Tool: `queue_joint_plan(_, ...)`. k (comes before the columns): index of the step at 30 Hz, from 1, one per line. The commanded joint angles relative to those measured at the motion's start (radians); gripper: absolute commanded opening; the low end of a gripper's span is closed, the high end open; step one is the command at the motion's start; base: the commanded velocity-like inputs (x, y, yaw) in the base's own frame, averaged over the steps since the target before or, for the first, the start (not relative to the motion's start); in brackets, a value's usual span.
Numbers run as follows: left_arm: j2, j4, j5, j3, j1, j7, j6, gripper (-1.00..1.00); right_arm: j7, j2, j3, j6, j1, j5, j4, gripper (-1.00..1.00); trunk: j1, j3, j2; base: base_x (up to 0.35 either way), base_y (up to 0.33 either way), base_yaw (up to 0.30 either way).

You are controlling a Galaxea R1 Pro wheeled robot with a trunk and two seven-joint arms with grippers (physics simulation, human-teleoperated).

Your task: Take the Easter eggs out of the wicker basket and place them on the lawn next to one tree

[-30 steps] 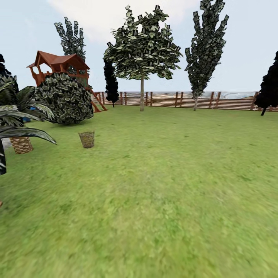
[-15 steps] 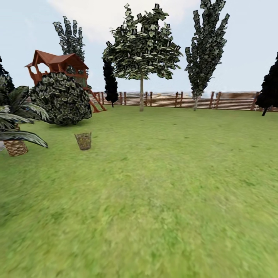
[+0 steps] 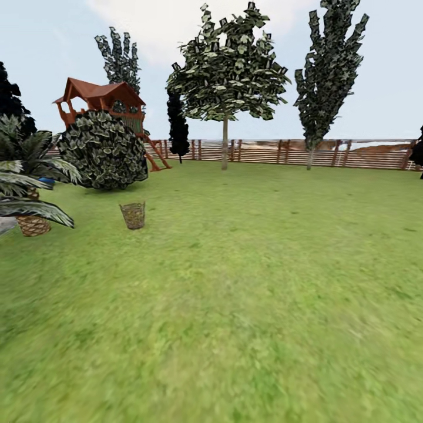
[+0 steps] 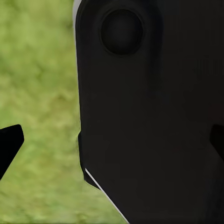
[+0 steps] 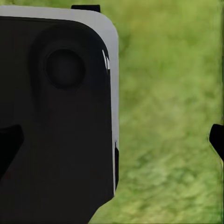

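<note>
The wicker basket (image 3: pixel 133 215) stands upright on the lawn (image 3: pixel 247 282), far ahead and to the left. The Easter eggs are hidden; at this distance I cannot see into the basket. A tree (image 3: pixel 225 144) with a thin straight trunk and a broad leafy canopy stands near the back fence, well beyond the basket. In the left wrist view my left gripper (image 4: pixel 112 142) is open, its dark fingertips (image 4: pixel 9 143) at the picture's edges, with a black robot part between them and grass behind. My right gripper (image 5: pixel 112 139) is open the same way, holding nothing.
A round leafy bush (image 3: pixel 106 150) and a red-roofed play tower (image 3: pixel 101 98) stand behind the basket. A short palm (image 3: pixel 32 176) is at the left edge. A slatted wooden fence (image 3: pixel 294 153) closes the back, with a taller tree (image 3: pixel 328 76) to the right.
The whole head view has shifted a little to the right: the camera has moved. The basket stays where it stood on the grass.
</note>
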Motion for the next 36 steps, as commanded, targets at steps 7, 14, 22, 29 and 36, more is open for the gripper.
queue_joint_plan(7, 0.0, -0.001, 0.0, 0.0, 0.0, -0.003, 0.0, 1.0, 0.001, 0.0, 0.001, 0.001, -0.001, -0.002, 0.001, 1.0, 0.001, -0.001, 0.0, 0.308, -0.094, 0.248)
queue_joint_plan(14, 0.0, -0.001, 0.0, 0.0, 0.0, -0.003, 0.0, 1.0, 0.001, 0.0, 0.001, 0.001, -0.001, -0.002, 0.001, 1.0, 0.001, -0.001, 0.0, 0.308, -0.094, 0.217)
queue_joint_plan(22, 0.0, -0.001, 0.0, 0.0, 0.0, -0.003, 0.0, 1.0, 0.001, 0.0, 0.001, 0.001, -0.001, -0.002, 0.001, 1.0, 0.001, -0.001, 0.0, 0.308, -0.092, 0.111)
queue_joint_plan(29, 0.0, -0.001, 0.0, 0.0, 0.0, -0.003, 0.0, 1.0, 0.001, 0.0, 0.001, 0.001, -0.001, -0.002, 0.001, 1.0, 0.001, -0.001, 0.0, 0.308, -0.091, 0.004)
queue_joint_plan(36, 0.0, -0.001, 0.0, 0.0, 0.0, -0.003, 0.0, 1.0, 0.001, 0.0, 0.001, 0.001, -0.001, -0.002, 0.001, 1.0, 0.001, -0.001, 0.0, 0.308, -0.089, 0.0)
